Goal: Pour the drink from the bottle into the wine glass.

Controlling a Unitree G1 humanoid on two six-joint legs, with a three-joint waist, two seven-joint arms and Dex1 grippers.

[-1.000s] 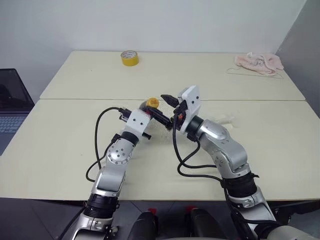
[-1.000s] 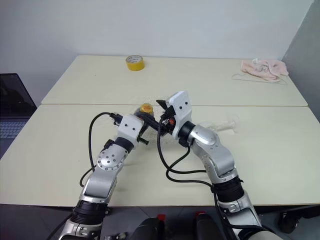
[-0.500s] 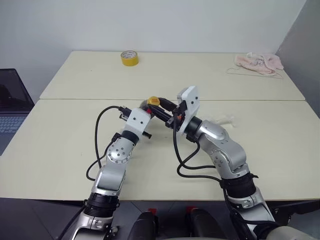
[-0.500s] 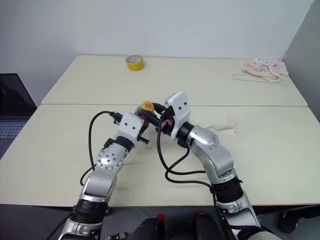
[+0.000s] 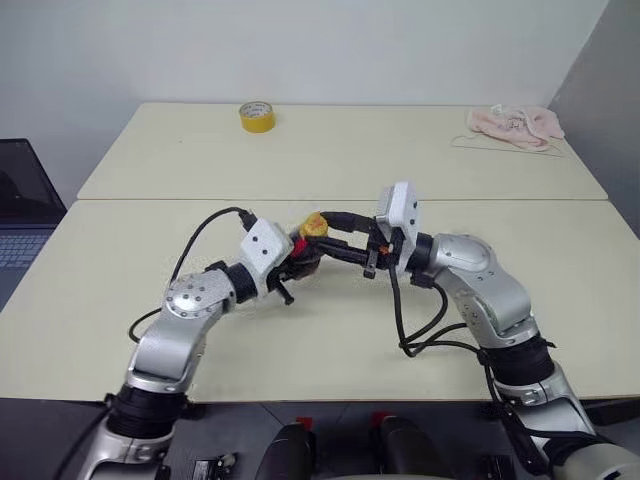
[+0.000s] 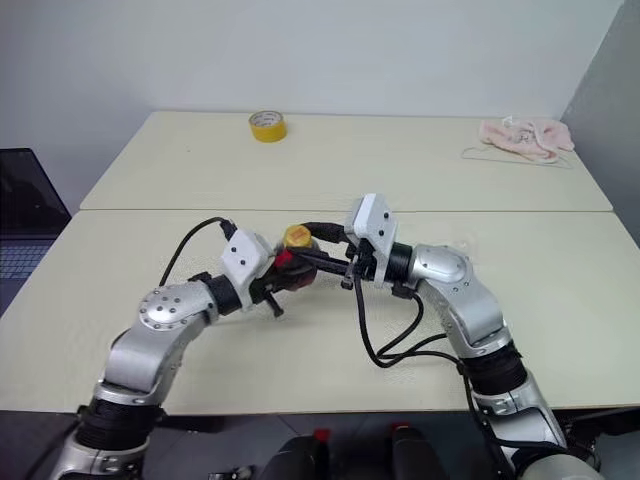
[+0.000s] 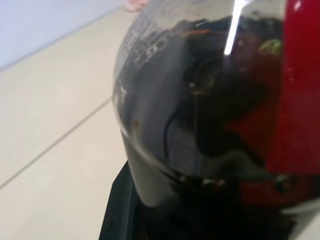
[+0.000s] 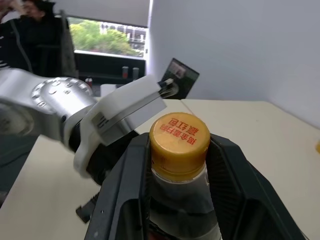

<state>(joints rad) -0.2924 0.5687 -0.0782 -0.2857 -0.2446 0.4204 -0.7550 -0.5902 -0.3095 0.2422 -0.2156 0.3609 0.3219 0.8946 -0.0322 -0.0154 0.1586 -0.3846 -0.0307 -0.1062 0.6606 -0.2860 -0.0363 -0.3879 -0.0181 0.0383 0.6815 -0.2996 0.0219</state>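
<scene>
Two pincers were on the one bottle at this moment. My left pincer was clamped shut on its dark belly, holding it above the bench near the seam where the two tabletops meet, neck tipped up and a little toward my right side. My right pincer reached in level from the right, one black finger on each side of the yellow-orange cap, pressed against it.

The step in hand, as I judged it, was unscrewing that cap. To do it well I needed the right fingers seated squarely on the cap's ribbed wall, not riding down onto the clear neck, and the twist taken about the bottle's own axis so the cap would not cock on its thread. The left grip had to resist that twist without crushing the soft plastic; a hard squeeze on a full bottle could push the drink out once the seal broke. Keeping the neck up through the whole turn looked wise for the same reason.

The cola filled most of the body in the left wrist view, right beside the red label. I could not make out the wine glass in these views, so I would have had to find it before tilting anything.
</scene>
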